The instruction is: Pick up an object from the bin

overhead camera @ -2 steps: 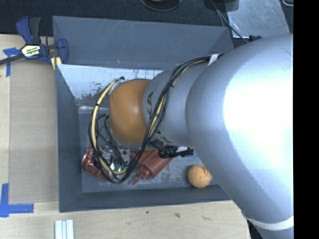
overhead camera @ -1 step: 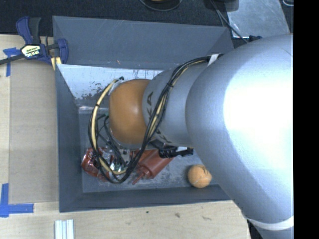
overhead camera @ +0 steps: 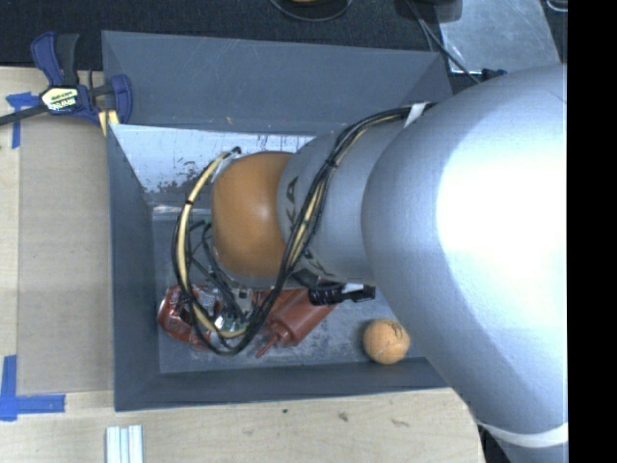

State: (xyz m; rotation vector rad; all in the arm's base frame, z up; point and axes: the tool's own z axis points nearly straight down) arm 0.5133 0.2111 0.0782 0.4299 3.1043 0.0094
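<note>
Carrier: a grey metal bin [overhead camera: 130, 258] with sloped walls and a flat floor is seen from above.
Floor: a scuffed grey surface is seen bare at 5 o'clock and along the 6 o'clock edge; the middle is hidden.
Wall at 12 o'clock: dark scratches [overhead camera: 183, 170] and specks are seen toward 11 o'clock.
Ball: 1 orange-tan ball [overhead camera: 386, 341] is seen resting on the floor at 4 o'clock, near the foot of the 6 o'clock wall, apart from the other things.
Red things: a dark red piece [overhead camera: 299, 318] is seen at 6 o'clock and a second red piece [overhead camera: 174, 316] at 8 o'clock. Whether these are 1 thing or 2 cannot be told, as the span between them is covered.
</note>
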